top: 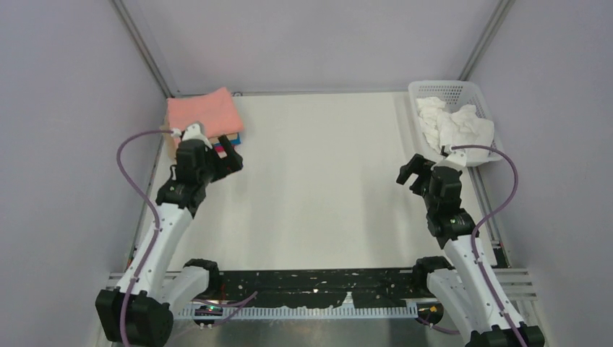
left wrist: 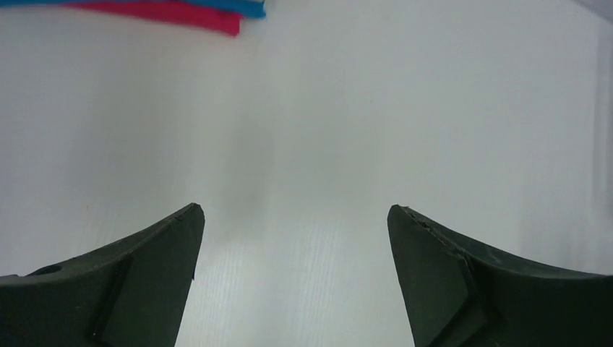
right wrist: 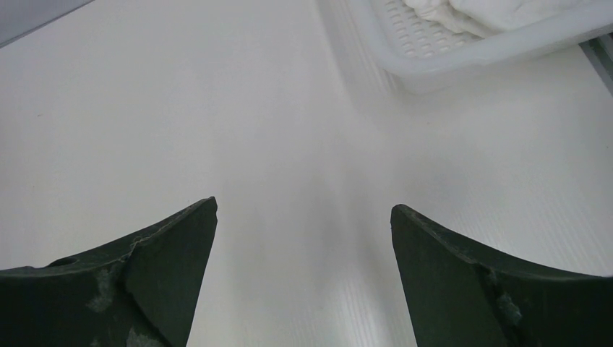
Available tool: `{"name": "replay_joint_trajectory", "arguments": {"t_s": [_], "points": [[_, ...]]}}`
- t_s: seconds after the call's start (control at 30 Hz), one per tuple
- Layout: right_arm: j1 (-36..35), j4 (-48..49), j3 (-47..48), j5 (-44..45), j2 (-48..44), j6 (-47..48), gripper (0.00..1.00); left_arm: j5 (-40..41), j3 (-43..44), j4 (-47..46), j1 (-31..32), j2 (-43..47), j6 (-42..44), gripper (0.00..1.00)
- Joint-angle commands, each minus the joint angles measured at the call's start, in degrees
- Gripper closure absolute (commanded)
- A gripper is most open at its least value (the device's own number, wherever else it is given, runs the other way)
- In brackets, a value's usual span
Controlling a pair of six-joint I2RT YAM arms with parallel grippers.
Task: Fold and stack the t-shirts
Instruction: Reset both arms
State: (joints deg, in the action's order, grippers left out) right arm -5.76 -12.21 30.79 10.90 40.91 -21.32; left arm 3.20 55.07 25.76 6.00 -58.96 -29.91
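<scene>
A folded salmon-pink t-shirt (top: 204,112) lies on top of a stack at the table's far left corner. Blue and magenta edges (top: 237,137) show under it, and a tan edge (top: 170,143) shows at the left. My left gripper (top: 235,153) is open and empty, just in front of the stack's right corner. In the left wrist view the gripper (left wrist: 295,213) is over bare table, with the magenta (left wrist: 181,13) and blue (left wrist: 217,4) edges at the top. My right gripper (top: 406,170) is open and empty over the table's right side; it also shows in the right wrist view (right wrist: 303,210).
A white lattice basket (top: 425,88) stands at the far right corner with crumpled white cloth (top: 459,126) in it; its rim (right wrist: 463,56) and the cloth (right wrist: 499,11) show in the right wrist view. Grey walls enclose the white table (top: 318,188).
</scene>
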Motion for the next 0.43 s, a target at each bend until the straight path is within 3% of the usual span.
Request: {"name": "replay_joint_trajectory", "arguments": {"t_s": [0.0, 0.13, 0.4], "points": [[0.22, 0.08, -3.25, 4.32, -4.79, -0.91, 0.05, 3.20, -18.72, -14.01, 4.54, 8.50, -2.03, 0.00], [0.22, 0.70, -4.30, 6.96, -6.38, -0.95, 0.05, 7.24, -28.49, -19.40, 7.52, 13.95, -2.07, 0.00], [0.22, 1.47, -5.20, 8.34, -7.48, -0.59, 0.05, 6.03, -27.05, -18.52, 7.56, 15.45, -0.42, 0.00]]}}
